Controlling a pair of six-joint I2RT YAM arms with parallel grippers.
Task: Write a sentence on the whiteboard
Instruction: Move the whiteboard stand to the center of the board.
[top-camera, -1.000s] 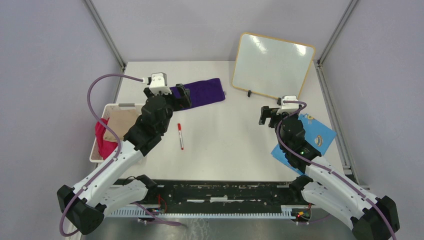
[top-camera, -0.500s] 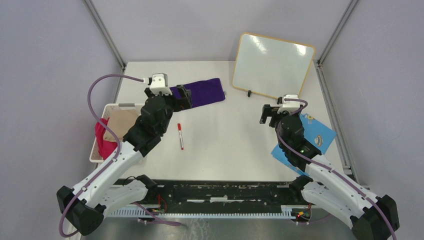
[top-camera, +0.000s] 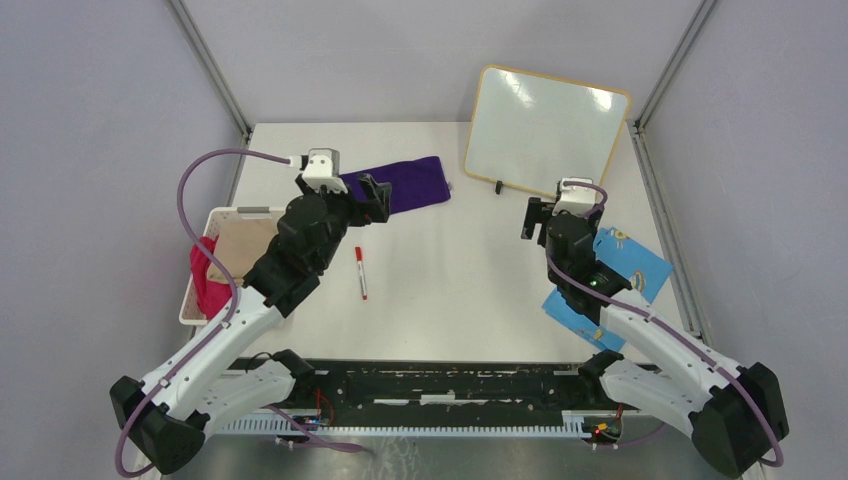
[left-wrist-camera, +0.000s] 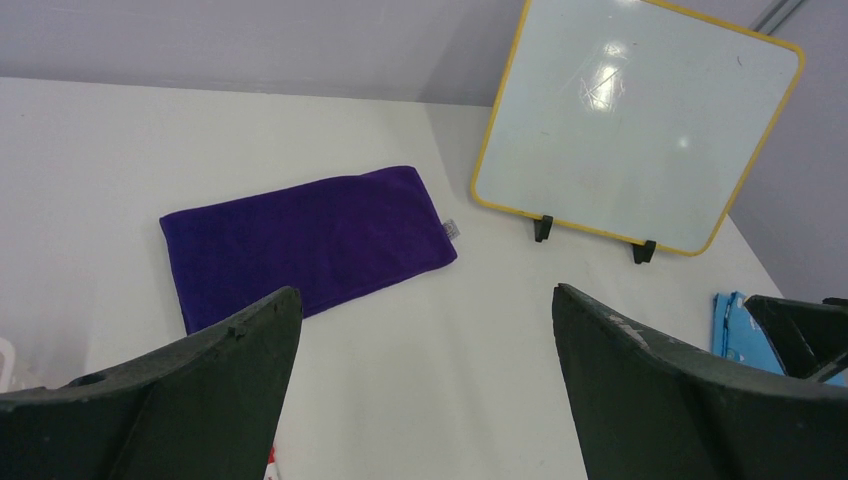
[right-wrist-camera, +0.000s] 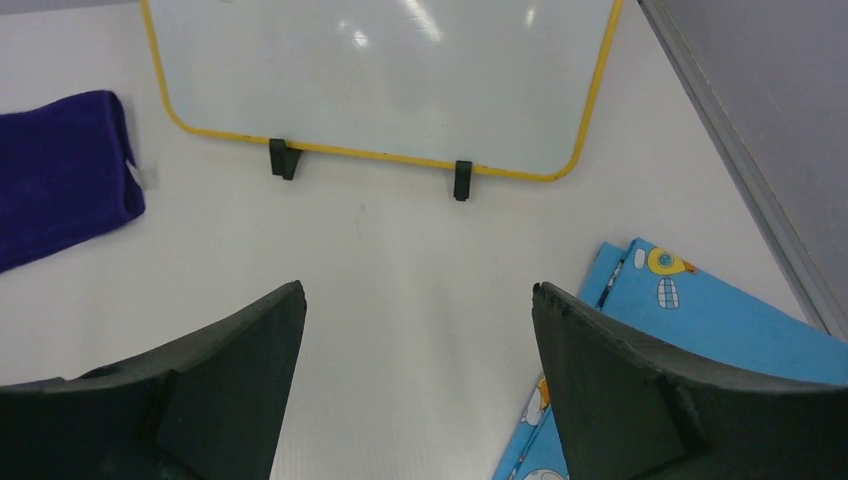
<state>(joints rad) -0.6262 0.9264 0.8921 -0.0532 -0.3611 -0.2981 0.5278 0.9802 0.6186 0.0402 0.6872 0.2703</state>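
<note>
White and glossy, the whiteboard stands upright at the far right of the table in the top view, resting on its two black feet. Its face is blank; no sentence is on it yet. My right gripper has moved a little toward the board during the last second and now hangs just in front of its lower edge, not touching it. My left gripper has shifted slightly to the right, above the near end of the purple cloth. The red marker lies flat on the table, near my left arm, and it has not moved.

From the left wrist, my left gripper has its jaws spread wide and nothing is between them. Beyond them I see the purple cloth and, farther right, the whiteboard with its yellow frame.

From the right wrist, my right gripper also has its jaws wide apart and empty. The whiteboard fills the top of the view, and the blue patterned sheet lies at the lower right.

I judge that these small moves are only an approach. Neither of my grippers has the marker, so writing cannot begin; the marker must be picked up first, and my left arm is the nearer one.
</note>
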